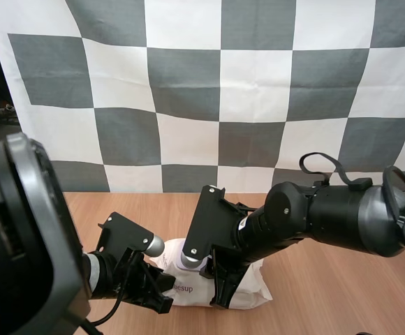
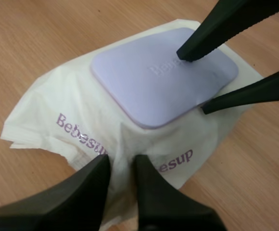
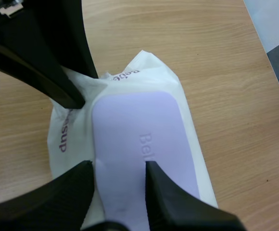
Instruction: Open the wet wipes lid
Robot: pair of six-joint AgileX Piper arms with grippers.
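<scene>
The counter is of light brown wood with a fine, straight grain of slightly darker streaks. In the high view it spans the width from left to right, and its far edge runs straight across. In the wrist views the grain lines show plainly and soft shadows lie on the surface. One edge of the counter shows in the right wrist view.

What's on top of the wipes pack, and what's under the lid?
The lilac lid lies shut on the pack; right claw open astride the lid's edge, left claw closing on the pack's edge. Whatever is under the lid is covered.
</scene>
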